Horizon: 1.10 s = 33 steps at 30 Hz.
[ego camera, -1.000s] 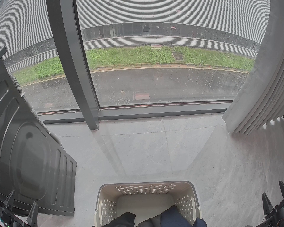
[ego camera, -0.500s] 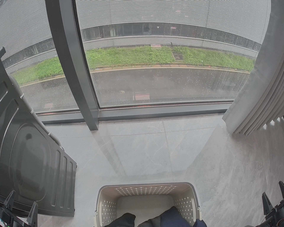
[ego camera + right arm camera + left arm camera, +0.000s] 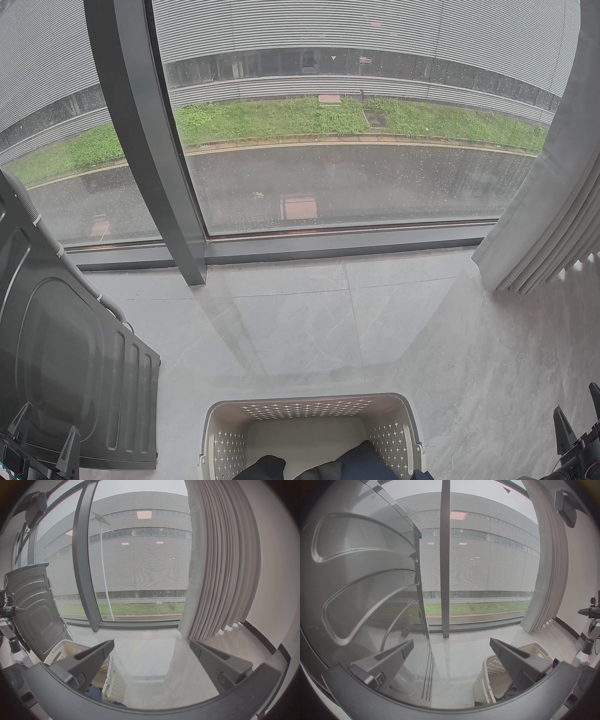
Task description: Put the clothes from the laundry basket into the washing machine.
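Pale grey tiled floor (image 3: 300, 325) with the laundry things on it.
The white laundry basket (image 3: 306, 403) stands on it at the near edge. The dark grey washing machine (image 3: 62, 362) stands to the left, near the basket but apart. A grey curtain (image 3: 550, 212) reaches it at the right.

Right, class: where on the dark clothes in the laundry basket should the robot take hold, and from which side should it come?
Pinch the raised navy fold of the clothes, coming straight down from above: the laundry basket is open-topped and its walls block a sideways approach. The open right hand looks nearer that fold.
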Available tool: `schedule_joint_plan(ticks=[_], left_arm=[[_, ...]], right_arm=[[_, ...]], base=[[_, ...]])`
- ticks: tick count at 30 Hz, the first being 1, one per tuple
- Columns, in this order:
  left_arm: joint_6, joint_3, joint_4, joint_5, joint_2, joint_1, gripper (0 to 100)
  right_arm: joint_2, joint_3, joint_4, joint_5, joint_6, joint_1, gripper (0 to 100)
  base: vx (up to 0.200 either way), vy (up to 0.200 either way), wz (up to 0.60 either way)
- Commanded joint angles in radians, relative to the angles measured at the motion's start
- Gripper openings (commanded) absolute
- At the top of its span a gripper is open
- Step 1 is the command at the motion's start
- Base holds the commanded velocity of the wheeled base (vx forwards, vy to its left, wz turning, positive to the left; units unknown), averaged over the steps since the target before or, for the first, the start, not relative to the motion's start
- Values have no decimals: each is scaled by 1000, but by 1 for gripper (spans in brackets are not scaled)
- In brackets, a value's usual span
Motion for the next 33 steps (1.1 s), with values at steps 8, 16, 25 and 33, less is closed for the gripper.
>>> schedule_joint_plan(ticks=[8, 16, 25, 33], left_arm=[[0, 18, 0, 0, -18, 0, 100], [0, 18, 0, 0, -18, 0, 100], [0, 18, 0, 0, -18, -1, 100], [0, 18, 0, 0, -18, 0, 100]], right_arm=[[-13, 18, 0, 0, 0, 0, 100], [-13, 18, 0, 0, 0, 0, 100], [-13, 18, 0, 0, 0, 0, 100], [-13, 18, 0, 0, 0, 0, 100]], base=[[0, 0, 0], [0, 0, 0], [0, 0, 0], [0, 0, 0]])
